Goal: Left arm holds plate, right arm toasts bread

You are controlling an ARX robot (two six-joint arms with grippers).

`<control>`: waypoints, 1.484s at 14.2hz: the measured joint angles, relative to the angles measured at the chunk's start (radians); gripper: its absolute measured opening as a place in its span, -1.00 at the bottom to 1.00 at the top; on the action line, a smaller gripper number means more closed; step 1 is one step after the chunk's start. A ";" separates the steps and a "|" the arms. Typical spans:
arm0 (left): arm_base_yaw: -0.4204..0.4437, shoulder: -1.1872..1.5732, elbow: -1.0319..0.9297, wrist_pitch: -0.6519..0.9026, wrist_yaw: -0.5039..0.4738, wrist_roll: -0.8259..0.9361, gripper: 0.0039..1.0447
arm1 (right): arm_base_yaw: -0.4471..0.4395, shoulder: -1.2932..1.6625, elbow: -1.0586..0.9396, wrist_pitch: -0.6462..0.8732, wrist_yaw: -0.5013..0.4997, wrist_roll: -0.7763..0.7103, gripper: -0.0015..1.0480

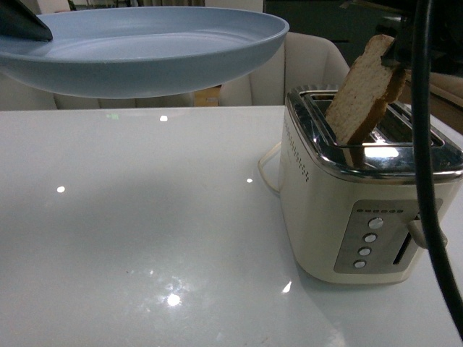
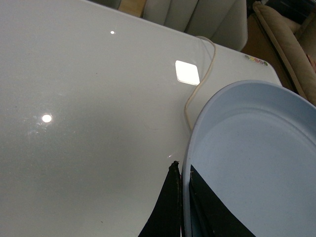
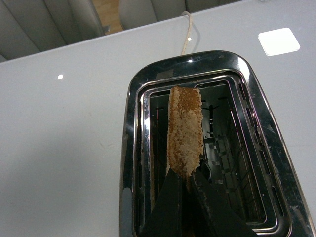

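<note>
left hand [image 2: 184,197] clamped on plate [image 2: 256,148] rim, one finger inside, one outside; plate held in air above counter [image 1: 145,231], left of toaster [image 1: 318,210]; right hand [image 3: 186,195] pinched on bread [image 3: 185,128] upper end; bread tilted, lower end in toaster slot

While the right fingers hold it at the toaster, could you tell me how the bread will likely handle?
The bread is probably fairly stiff: it tilts over the toaster without sagging. It seems light, since the right fingers carry it by one end. Its porous crumb looks fragile; a hard squeeze could dent it.
</note>
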 joint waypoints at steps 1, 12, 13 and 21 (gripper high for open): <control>0.000 0.000 0.000 0.000 0.000 0.000 -0.96 | -0.007 0.026 0.044 -0.042 -0.018 0.011 -0.94; 0.000 0.000 0.000 0.000 0.000 0.000 -0.96 | -0.085 -0.123 -0.008 -0.024 -0.037 0.000 0.88; 0.000 0.000 0.000 0.000 0.000 0.000 -0.96 | -0.115 -0.240 -0.102 0.014 -0.041 -0.013 0.88; 0.000 0.000 0.000 0.000 0.001 0.000 -0.96 | -0.324 -0.982 -0.638 0.147 -0.170 -0.245 0.34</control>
